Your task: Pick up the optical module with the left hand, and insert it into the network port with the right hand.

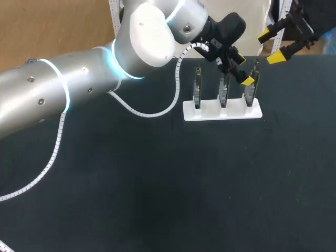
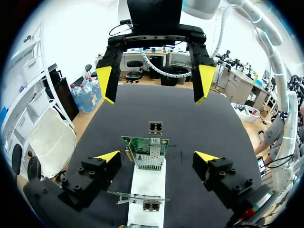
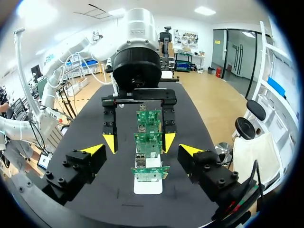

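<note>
Three green boards [image 1: 223, 90] stand in a white rack [image 1: 222, 111] on the tabletop [image 1: 157, 184]. The left tool [image 1: 242, 71] hangs wide over them, the right tool [image 1: 273, 47] wide beyond. I cannot make out the module; centre on it before closing.

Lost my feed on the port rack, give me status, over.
Left claw open, straddling the cards on the white rack. Right claw open, hanging beyond the rack. No loose optical module in sight. Nothing blocking.
</note>
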Robot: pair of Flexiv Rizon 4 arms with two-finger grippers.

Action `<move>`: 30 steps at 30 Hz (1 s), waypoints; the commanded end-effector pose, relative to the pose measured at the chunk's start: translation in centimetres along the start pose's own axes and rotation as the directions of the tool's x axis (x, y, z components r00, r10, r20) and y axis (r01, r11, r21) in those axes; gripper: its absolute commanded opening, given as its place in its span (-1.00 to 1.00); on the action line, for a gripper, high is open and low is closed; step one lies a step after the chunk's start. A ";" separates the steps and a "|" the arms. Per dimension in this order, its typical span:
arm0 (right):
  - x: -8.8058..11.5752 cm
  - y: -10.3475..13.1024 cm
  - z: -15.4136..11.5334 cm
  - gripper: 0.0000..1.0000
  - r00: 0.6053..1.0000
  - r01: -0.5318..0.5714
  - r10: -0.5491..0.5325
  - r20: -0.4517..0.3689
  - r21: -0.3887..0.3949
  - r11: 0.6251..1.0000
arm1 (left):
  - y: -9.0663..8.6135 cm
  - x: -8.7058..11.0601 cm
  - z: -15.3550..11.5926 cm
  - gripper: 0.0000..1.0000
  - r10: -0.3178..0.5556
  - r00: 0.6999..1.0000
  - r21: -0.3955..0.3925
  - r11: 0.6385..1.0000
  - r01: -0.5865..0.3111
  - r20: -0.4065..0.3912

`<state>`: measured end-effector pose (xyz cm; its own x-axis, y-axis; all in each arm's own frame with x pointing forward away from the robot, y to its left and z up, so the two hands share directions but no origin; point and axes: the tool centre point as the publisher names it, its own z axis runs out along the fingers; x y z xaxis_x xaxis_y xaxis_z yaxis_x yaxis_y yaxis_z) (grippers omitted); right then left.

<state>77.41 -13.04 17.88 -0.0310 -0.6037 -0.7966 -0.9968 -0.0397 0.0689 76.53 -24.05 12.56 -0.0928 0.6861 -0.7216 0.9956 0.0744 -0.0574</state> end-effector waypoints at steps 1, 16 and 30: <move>-0.1 -0.2 0.1 -0.68 1.000 0.007 -0.007 0.000 -0.002 1.000 | 0.1 -0.1 0.0 1.00 0.001 1.000 0.002 1.000 -0.001 -0.002; -0.7 -0.8 0.7 -1.00 1.000 0.023 -0.023 0.007 0.004 1.000 | 0.1 -0.1 0.0 1.00 0.001 1.000 0.002 1.000 -0.001 -0.002; -0.6 -0.7 1.7 -1.00 1.000 0.019 -0.019 -0.007 -0.023 1.000 | 0.1 -0.1 0.0 1.00 0.001 1.000 0.002 1.000 -0.001 -0.002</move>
<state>77.73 -11.41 17.35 -0.0107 -0.6092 -0.7930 -0.9959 -0.0650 0.0634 76.53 -24.05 12.56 -0.0928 0.6861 -0.7216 0.9956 0.0743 -0.0574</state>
